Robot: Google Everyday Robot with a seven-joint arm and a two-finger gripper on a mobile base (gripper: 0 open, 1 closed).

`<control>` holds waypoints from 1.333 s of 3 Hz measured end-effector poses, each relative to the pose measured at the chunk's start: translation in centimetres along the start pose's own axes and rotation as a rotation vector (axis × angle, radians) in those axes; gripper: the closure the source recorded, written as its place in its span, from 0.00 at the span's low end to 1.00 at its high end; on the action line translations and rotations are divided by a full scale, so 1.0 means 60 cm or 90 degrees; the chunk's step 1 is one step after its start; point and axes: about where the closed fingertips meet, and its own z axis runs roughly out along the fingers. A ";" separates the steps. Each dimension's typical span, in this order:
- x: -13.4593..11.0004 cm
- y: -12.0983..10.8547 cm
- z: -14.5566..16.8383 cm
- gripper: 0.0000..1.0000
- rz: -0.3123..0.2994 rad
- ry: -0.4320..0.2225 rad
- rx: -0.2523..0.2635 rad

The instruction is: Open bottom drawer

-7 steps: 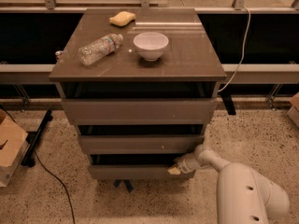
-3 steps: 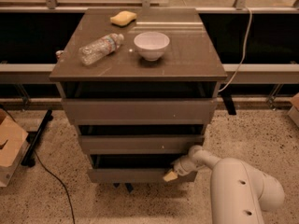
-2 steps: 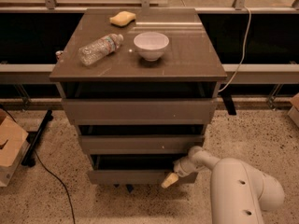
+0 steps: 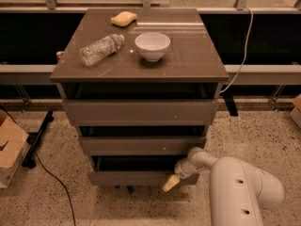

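The bottom drawer (image 4: 131, 177) is the lowest of three grey-brown handleless fronts in the cabinet. It stands pulled out a little, with a dark gap above its front. My gripper (image 4: 171, 182) is at the drawer's right end, its pale fingertip hanging over the front's lower right edge. My white arm (image 4: 240, 192) reaches in from the lower right. The middle drawer (image 4: 141, 145) has a tiny white speck and is also slightly out, as is the top drawer (image 4: 141, 111).
On the cabinet top (image 4: 188, 65) lie a clear plastic bottle (image 4: 101, 49), a white bowl (image 4: 152, 45) and a yellow sponge (image 4: 123, 18). A cardboard box (image 4: 10, 149) stands on the floor at left beside a black cable (image 4: 51, 178). A white cable (image 4: 242, 55) hangs at right.
My gripper has moved a little at the bottom drawer's right end, and my arm has shifted slightly left. The drawer has come a little further out.
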 end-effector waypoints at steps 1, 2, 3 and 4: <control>0.013 0.013 0.007 0.00 -0.019 0.031 -0.011; 0.025 0.025 0.008 0.00 -0.034 0.040 -0.031; 0.035 0.041 0.002 0.13 -0.060 0.036 -0.056; 0.045 0.072 0.002 0.36 -0.095 0.039 -0.084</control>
